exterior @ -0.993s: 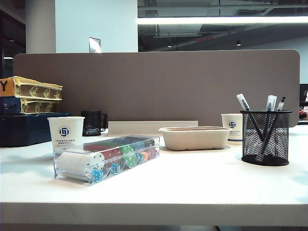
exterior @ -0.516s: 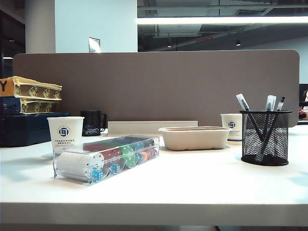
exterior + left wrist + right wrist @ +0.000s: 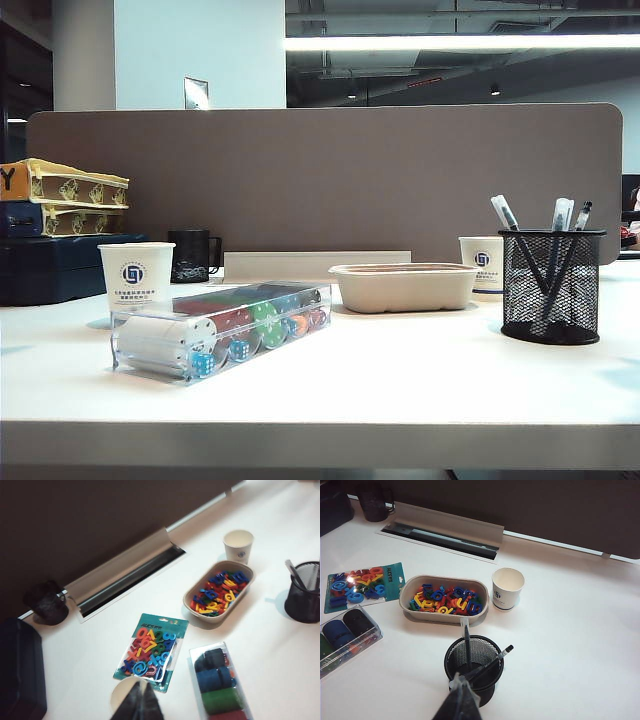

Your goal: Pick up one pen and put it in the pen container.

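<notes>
Left hand hangs clenched and empty over the white bench, well left of the black wire-mesh pen container. Right hand, clenched and empty, hovers well away from it; the slim dark-barrelled pen already leans inside. Keep both hands clear of the rim.

A white table was seen bearing a black mesh pen container, a beige tray, two paper cups, a clear case, a black mug and a packet of letters.
</notes>
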`<control>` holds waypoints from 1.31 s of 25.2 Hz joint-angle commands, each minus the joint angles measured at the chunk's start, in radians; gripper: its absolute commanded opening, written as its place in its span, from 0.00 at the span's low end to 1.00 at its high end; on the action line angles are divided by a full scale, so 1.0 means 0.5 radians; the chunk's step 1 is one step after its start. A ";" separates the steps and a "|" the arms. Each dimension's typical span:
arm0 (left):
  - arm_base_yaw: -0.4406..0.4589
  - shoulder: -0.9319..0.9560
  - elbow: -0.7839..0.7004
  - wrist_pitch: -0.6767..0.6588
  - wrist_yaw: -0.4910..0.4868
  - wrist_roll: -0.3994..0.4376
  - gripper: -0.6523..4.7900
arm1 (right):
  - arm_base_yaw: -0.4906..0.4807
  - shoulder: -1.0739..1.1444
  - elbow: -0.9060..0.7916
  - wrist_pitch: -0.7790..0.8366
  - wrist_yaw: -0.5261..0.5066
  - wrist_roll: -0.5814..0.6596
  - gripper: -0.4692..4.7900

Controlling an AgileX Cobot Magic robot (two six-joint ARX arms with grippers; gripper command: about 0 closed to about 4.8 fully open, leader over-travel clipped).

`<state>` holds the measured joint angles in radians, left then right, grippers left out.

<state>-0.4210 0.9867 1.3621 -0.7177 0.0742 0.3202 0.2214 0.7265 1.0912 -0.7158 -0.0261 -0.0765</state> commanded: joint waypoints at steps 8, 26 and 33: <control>0.003 -0.398 -0.426 0.157 -0.021 -0.134 0.11 | -0.002 -0.067 0.007 -0.037 -0.005 -0.061 0.08; 0.003 -0.974 -0.984 0.217 -0.060 -0.276 0.11 | -0.004 -0.516 -0.282 -0.121 -0.004 -0.079 0.08; 0.003 -1.203 -1.236 0.369 -0.163 -0.303 0.11 | -0.004 -0.797 -0.549 0.007 -0.003 -0.079 0.08</control>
<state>-0.4210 0.4023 0.7612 -0.5709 0.0048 0.1818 0.2211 0.3382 0.8238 -0.7452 -0.0269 -0.1143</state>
